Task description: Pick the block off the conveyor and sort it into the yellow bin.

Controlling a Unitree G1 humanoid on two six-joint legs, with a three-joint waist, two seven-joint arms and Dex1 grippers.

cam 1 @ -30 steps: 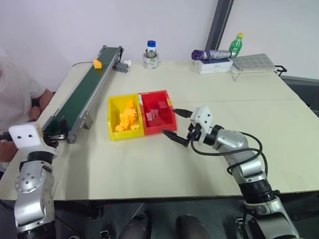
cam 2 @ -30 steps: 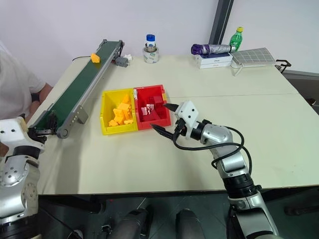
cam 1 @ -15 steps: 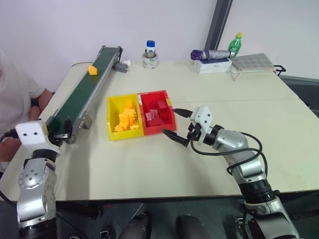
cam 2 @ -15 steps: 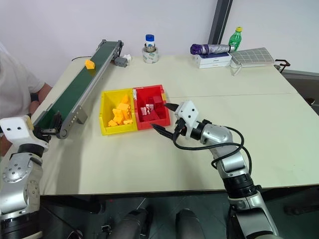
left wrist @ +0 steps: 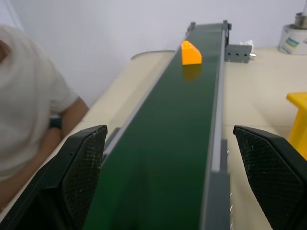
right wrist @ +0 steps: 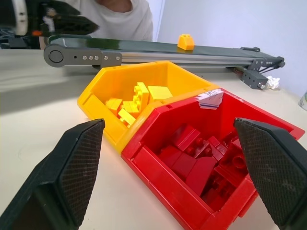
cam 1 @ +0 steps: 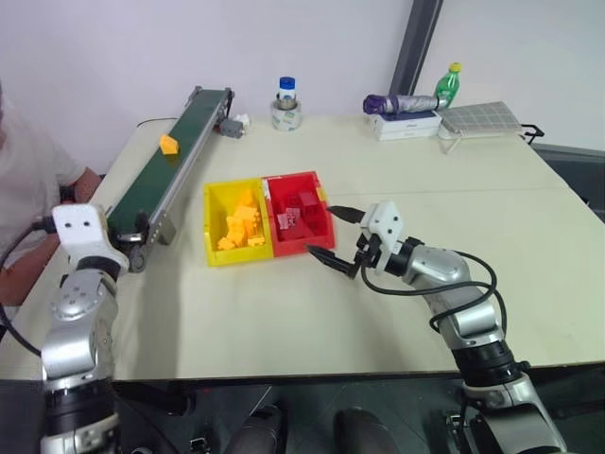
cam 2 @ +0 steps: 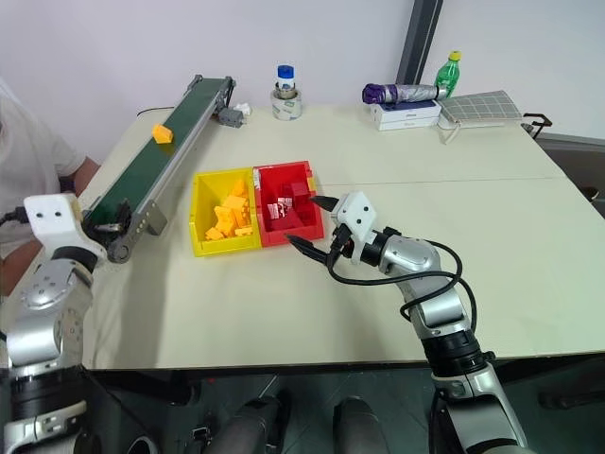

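Left gripper (left wrist: 170, 184) spread wide, empty, poised level at the near end of the conveyor (cam 1: 156, 180), fingers straddling the dark green belt. Right gripper (cam 1: 337, 240) likewise parted and empty, hanging just beside the red bin (cam 1: 301, 212), near the yellow bin (cam 1: 233, 219) already heaped with yellow bricks. Farther up the belt, well apart from the left fingers (left wrist: 79, 165), the block (left wrist: 191, 52), upright, near the belt's midline. Best kept centred over the belt, low but clear of the side rails, closing only once the block sits between the pads, judging by its small size. Beyond the conveyor, a person's sleeve (left wrist: 26, 105).
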